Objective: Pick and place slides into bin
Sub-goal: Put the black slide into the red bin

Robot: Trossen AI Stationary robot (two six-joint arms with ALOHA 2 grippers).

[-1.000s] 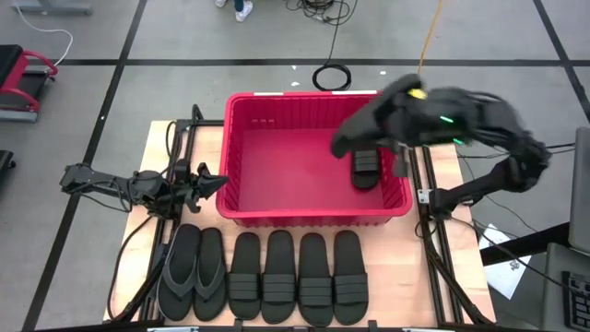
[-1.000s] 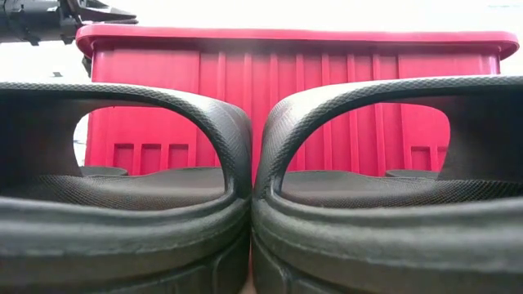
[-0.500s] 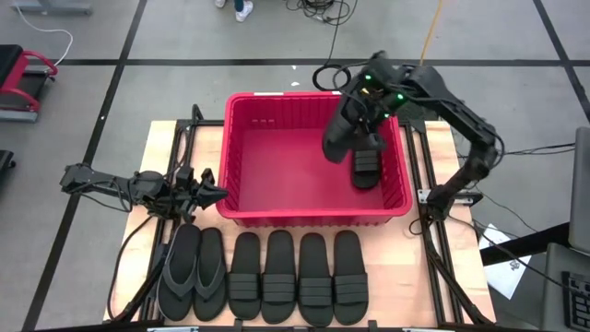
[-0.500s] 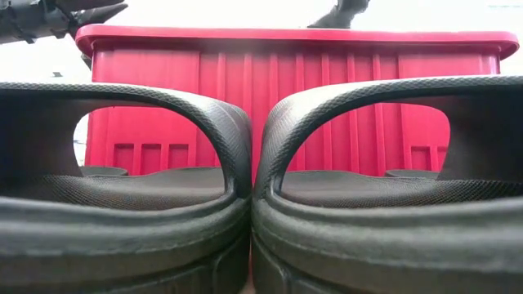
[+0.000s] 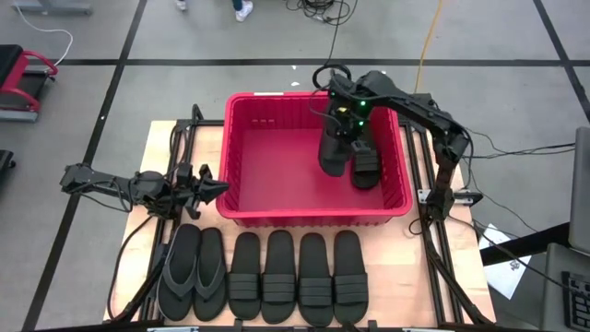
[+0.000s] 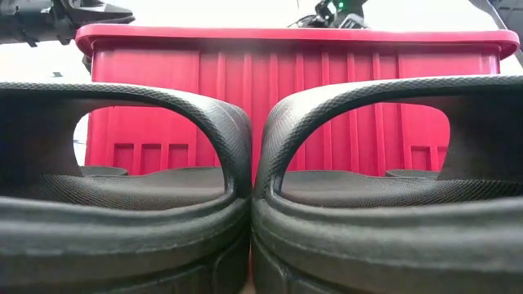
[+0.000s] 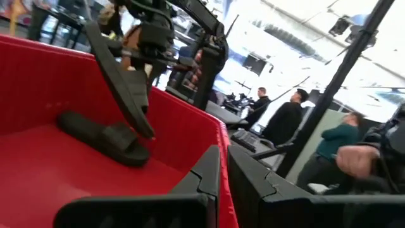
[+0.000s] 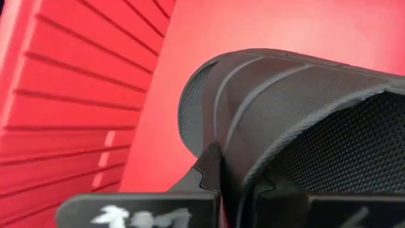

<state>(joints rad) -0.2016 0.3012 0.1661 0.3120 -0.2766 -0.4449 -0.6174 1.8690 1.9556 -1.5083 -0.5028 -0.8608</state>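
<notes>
The red bin (image 5: 313, 219) stands mid-table. One black slide (image 5: 366, 168) lies flat on its floor near the right wall. Beside it, over the floor, my right gripper (image 5: 343, 118) is shut on a second slide (image 5: 333, 153), which hangs steeply in the left wrist view (image 7: 120, 76). Two flip-flops (image 5: 194, 273) and several more slides (image 5: 297, 277) lie side by side on the table in front of the bin. My left gripper (image 5: 218, 188) hovers shut by the bin's left near corner, holding nothing. My right gripper pinches the edge of the slide's ribbed strap (image 8: 235, 149) between its two fingers, coming from above and slanting down into the bin. The slide hangs tilted below the fingers, its lower end (image 7: 147, 130) close beside the lying slide; whether they touch, I cannot tell.
The bin's ribbed far wall (image 8: 76, 95) is close beside the held slide. In the low view two slides (image 6: 131, 204) fill the foreground before the bin (image 6: 302, 82). People stand in the room beyond the table (image 7: 285, 123). Cables lie on the floor behind the bin (image 5: 330, 76).
My right gripper has swung from above the bin's right side toward the table's left and down into the bin, tipping to point more steeply down. The held slide has come along and now hangs lower, beside the slide lying in the bin.
</notes>
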